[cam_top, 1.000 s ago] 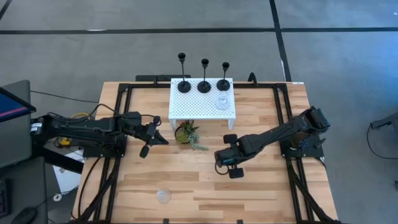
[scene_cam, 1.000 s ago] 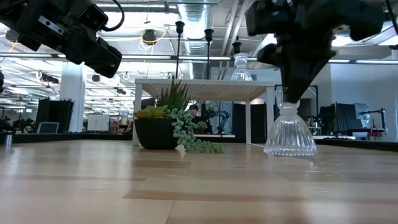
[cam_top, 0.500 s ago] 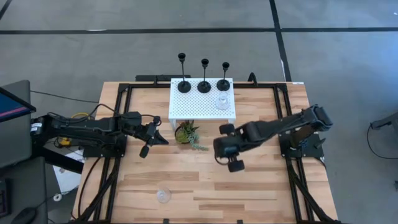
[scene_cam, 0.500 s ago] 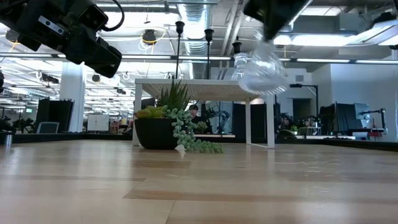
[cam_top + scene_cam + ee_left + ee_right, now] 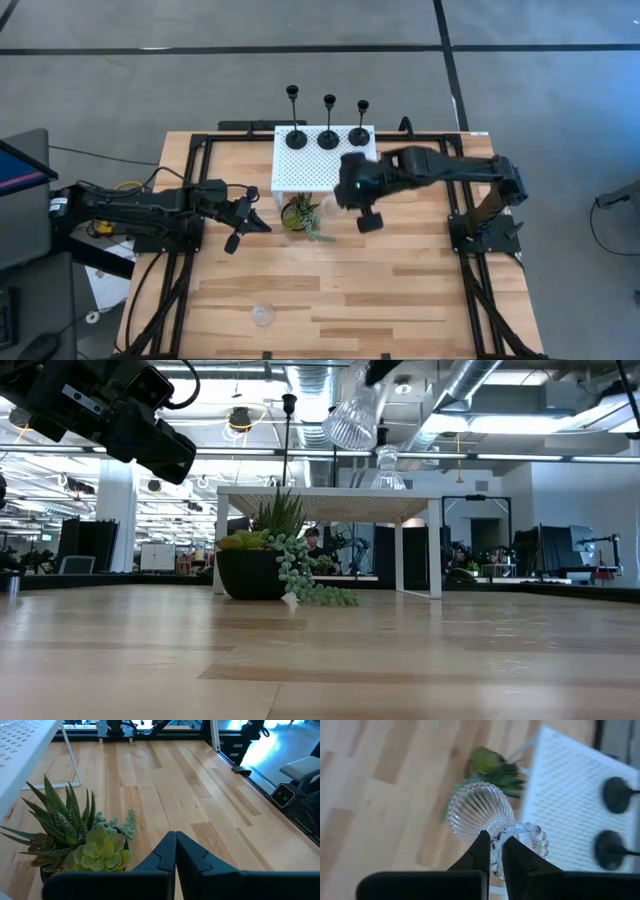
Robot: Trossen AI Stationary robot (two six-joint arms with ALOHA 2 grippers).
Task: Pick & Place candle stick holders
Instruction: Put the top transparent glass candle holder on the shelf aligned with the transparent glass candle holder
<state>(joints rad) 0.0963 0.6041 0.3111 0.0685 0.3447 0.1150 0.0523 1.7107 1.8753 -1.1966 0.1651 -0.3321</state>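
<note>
Right gripper (image 5: 492, 851) clamped on a glass holder (image 5: 485, 815), carried tilted in the air over the front edge of the white stand (image 5: 300, 172), above the plant (image 5: 303, 215). Second glass holder (image 5: 388, 468) sits on the stand, third (image 5: 263, 315) near the table's front edge. Three black holders (image 5: 328, 137) along the stand's back. Left gripper (image 5: 175, 851) fingers together, hovering beside the plant.
</note>
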